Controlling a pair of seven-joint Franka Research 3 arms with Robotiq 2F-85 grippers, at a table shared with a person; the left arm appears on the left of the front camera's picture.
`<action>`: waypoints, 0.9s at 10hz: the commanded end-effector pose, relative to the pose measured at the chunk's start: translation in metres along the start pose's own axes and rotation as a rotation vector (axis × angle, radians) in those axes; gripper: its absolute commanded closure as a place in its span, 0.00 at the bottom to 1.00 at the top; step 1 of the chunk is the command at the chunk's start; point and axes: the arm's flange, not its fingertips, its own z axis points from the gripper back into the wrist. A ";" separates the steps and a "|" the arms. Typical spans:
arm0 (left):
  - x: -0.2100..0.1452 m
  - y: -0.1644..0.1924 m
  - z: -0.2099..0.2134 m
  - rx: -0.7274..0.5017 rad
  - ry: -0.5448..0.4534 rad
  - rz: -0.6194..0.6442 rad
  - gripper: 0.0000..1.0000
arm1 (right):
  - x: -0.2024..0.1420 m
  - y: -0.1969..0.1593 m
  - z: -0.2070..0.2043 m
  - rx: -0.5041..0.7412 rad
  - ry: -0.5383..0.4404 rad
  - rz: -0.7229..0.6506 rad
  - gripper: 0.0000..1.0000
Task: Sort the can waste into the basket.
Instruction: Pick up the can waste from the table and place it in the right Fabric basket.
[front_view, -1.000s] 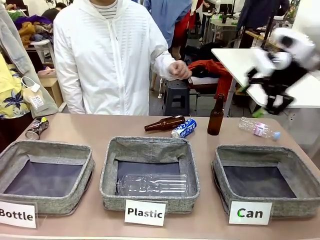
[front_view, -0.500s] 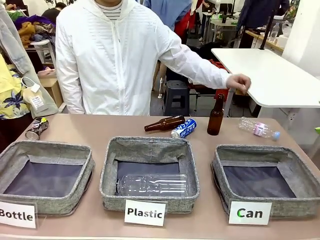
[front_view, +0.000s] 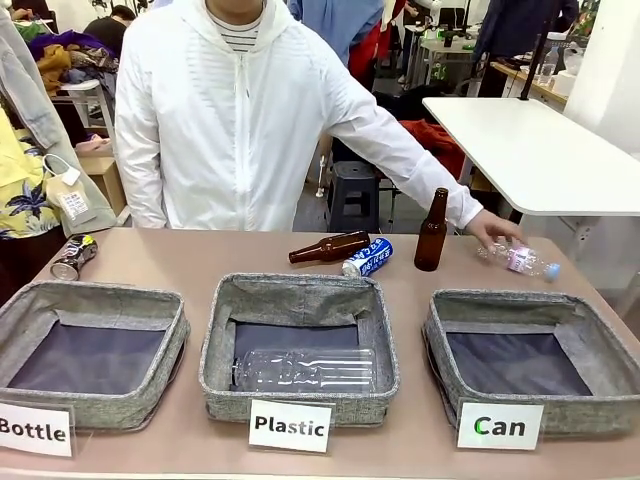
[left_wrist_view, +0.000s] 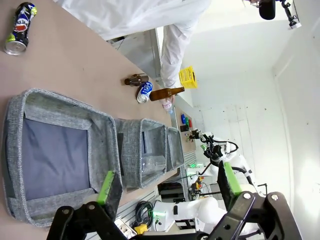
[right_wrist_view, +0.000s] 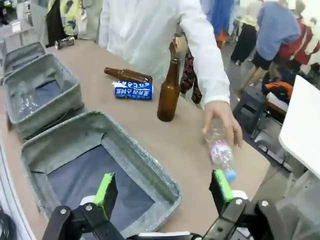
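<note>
Blue-and-white drink can (front_view: 368, 257) at ten o'clock from square grey fabric basket (front_view: 510, 300); left gripper (left_wrist_view: 167, 182), right gripper (right_wrist_view: 163, 190) both spread wide.

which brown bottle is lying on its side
The brown bottle beside the blue can; the other bottle, nearer the person's hand, stands upright.

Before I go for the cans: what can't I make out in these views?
Front view: the print on the crushed can is too small to read.
Right wrist view: the person's hand covers one end of the plastic bottle, the end away from its cap.
Right wrist view: the near corner of the Can basket is hidden behind the right claw.
</note>
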 end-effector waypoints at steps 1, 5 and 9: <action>0.000 -0.001 0.000 -0.016 -0.004 -0.021 0.00 | 0.027 0.033 -0.055 0.029 0.078 0.165 0.00; 0.000 -0.001 0.000 -0.016 -0.004 -0.021 0.00 | 0.059 0.000 -0.063 0.168 0.150 0.161 0.00; 0.000 -0.001 0.000 -0.016 -0.004 -0.021 0.00 | 0.011 0.040 0.002 0.124 0.011 0.129 0.00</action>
